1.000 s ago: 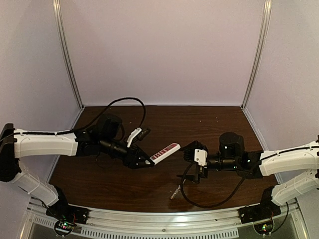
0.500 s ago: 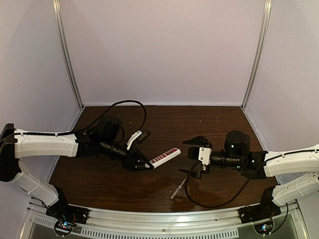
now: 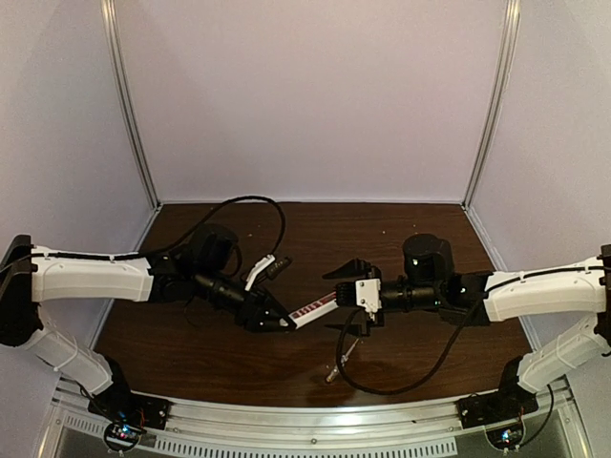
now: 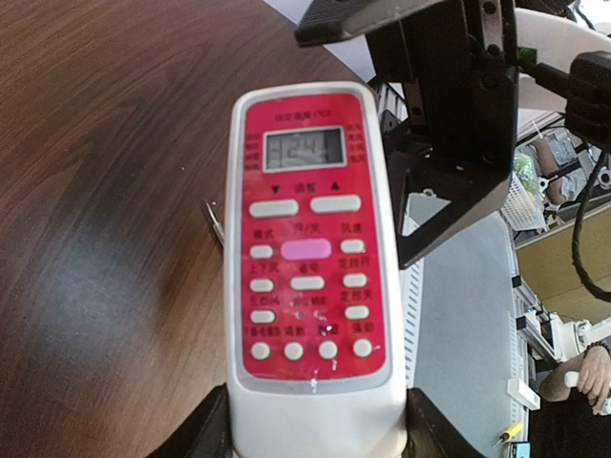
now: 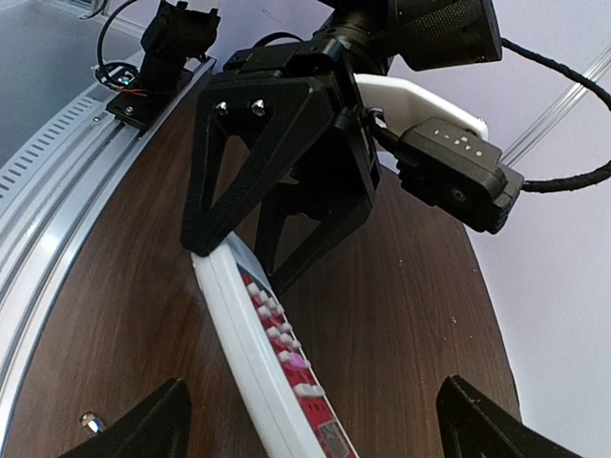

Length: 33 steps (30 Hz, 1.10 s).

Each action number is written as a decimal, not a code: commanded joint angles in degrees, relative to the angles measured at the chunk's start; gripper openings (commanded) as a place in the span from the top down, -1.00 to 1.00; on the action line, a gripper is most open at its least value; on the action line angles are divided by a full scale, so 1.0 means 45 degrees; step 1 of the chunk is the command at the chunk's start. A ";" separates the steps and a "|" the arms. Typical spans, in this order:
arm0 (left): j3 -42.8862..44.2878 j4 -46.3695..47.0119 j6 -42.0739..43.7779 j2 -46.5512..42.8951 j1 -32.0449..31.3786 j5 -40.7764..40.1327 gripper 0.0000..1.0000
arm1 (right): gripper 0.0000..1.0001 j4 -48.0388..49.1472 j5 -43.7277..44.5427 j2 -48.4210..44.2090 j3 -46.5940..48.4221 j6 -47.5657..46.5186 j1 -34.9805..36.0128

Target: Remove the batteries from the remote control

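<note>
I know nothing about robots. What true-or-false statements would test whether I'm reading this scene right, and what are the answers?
1. The left gripper grips one end of the white remote control with a red button face. True.
2. The remote lies flat on the dark brown wooden table. False: it is held up above the table.
3. The right gripper has its jaws wide open at the remote's other end. True.
4. The remote's small grey screen is blank. False: it shows digits.
5. A thin silvery screwdriver lies on the table, with neither gripper on it. True.
</note>
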 commanded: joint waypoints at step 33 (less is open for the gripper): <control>0.1191 0.0107 -0.1958 0.1169 -0.0064 -0.1399 1.00 | 0.09 -0.4474 0.8124 0.3526 0.4146 -0.1618 0.3209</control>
